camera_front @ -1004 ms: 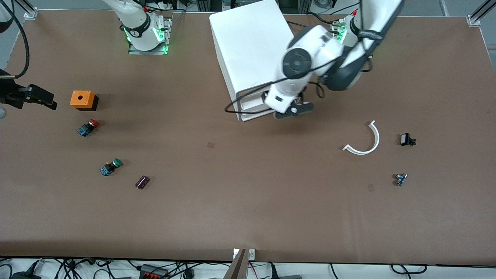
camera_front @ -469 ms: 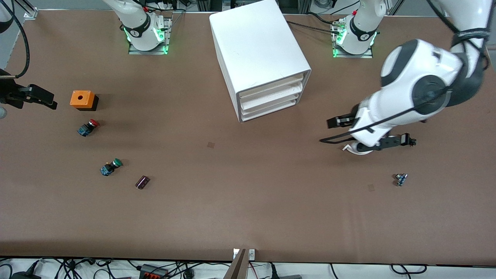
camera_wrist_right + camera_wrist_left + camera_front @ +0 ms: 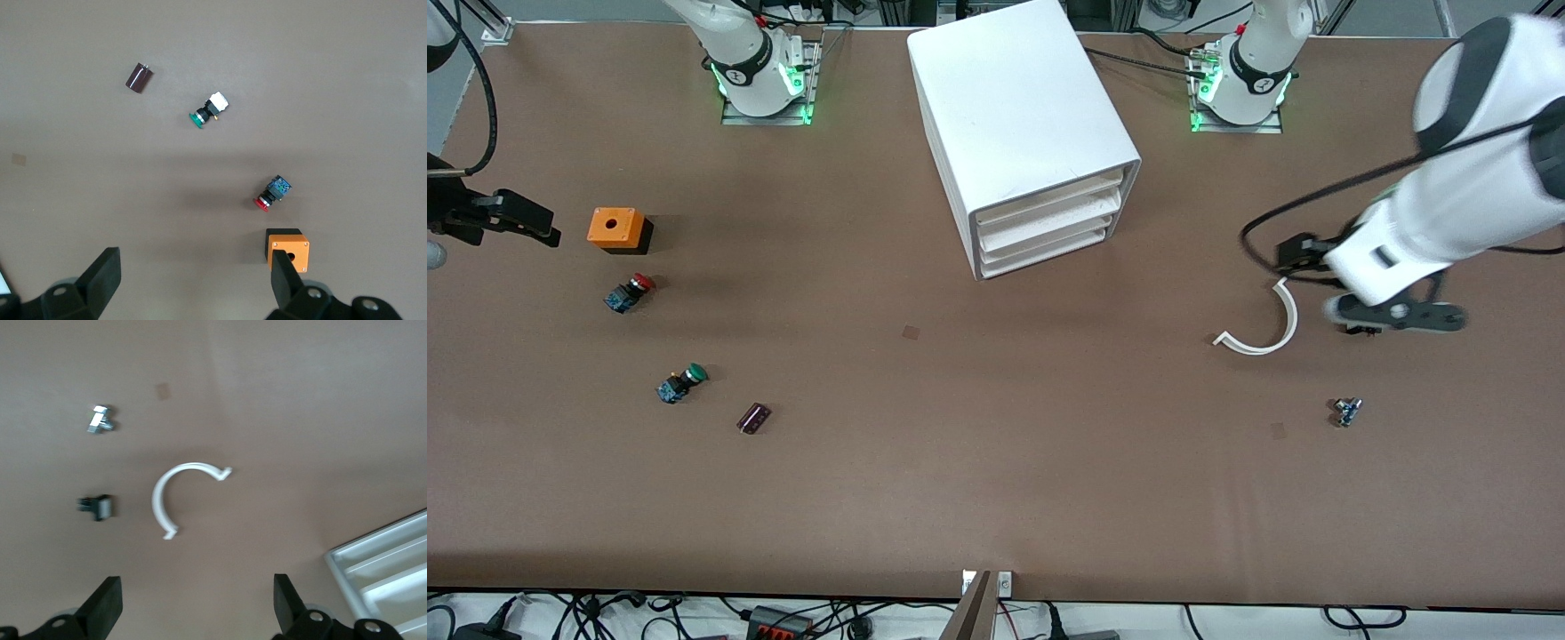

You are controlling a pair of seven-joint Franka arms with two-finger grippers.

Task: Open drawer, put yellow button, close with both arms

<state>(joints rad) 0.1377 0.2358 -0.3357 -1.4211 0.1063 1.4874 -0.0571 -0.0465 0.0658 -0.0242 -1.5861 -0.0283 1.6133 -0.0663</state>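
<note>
Drawer [image 3: 1047, 203]: top of three in the cabinet [image 3: 1014, 98], front flush with the two below, apparently shut. Yellow button: seen in no view; cannot tell where it is, though inside the drawer is the likely place.

Left gripper [image 3: 1396, 316]: fingers [image 3: 107, 607] spread, nothing between them; it hangs over the table beside the white arc [image 3: 1267, 324], about over the small black part [image 3: 97, 507]. Right gripper [image 3: 511, 222]: spread and empty, waiting over the orange box [image 3: 614, 228] at the right arm's end of the table, with the red button [image 3: 630, 292] and green button [image 3: 682, 383] nearby.

Judgement: work appears done and the step in hand is withdrawal. It should be done high, so the arc, black part and bolt [image 3: 1346, 412] are not swept; the drawer should be checked fully seated.

Change: a second ago the left gripper stood at the drawer fronts; it has since swung toward the left arm's end of the table. The right gripper and loose parts have not moved.
</note>
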